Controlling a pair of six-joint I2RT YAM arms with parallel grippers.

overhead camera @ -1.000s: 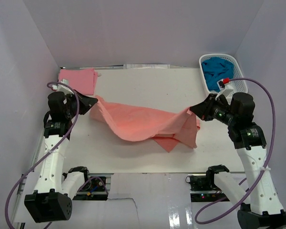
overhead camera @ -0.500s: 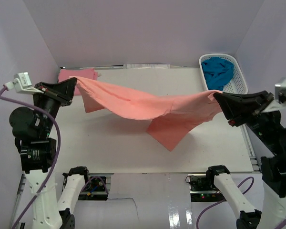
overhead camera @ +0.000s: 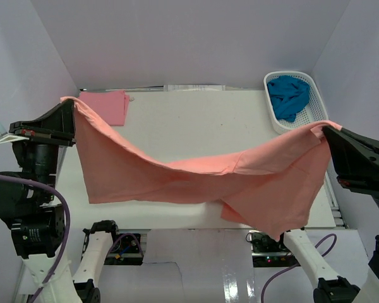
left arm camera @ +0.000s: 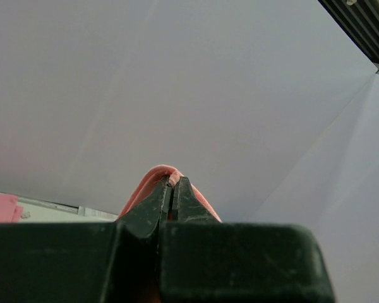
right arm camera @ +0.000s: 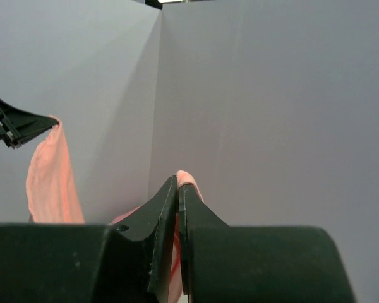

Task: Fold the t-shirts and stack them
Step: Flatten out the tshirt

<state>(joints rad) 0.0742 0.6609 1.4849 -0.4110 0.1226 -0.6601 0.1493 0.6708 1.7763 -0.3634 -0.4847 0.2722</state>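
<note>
At the 9 o'clock edge of the bench (overhead camera: 196,120), the left tool (overhead camera: 68,108) is clenching one corner of the salmon-orange shirt (overhead camera: 177,180) high above the surface. The left wrist view is showing a small fold of cloth pinched between the closed jaws. From there the shirt is hanging across the whole bench, sagging deeply in the middle. A longer flap is drooping toward 5 o'clock. At the 3 o'clock edge, the right tool (overhead camera: 325,129) is gripping the opposite corner just as tightly, at roughly the same height.

The shirt's long axis is running from 9 to 3 o'clock, with the held edge uppermost and the free edge hanging toward 6 o'clock. No neck label is showing, so which end is the collar cannot be told.

The step in hand is probably spreading the shirt for folding. To do it well, both tools should be drawing apart evenly until the sag is gone. They should then be lowering together so the hanging edge meets the bench first and the cloth lies flat without bunching.

The pink shirt (overhead camera: 104,104) is lying folded at 11 o'clock, and the teal shirt (overhead camera: 289,95) is waiting in the basket (overhead camera: 314,85) at 1 o'clock.
</note>
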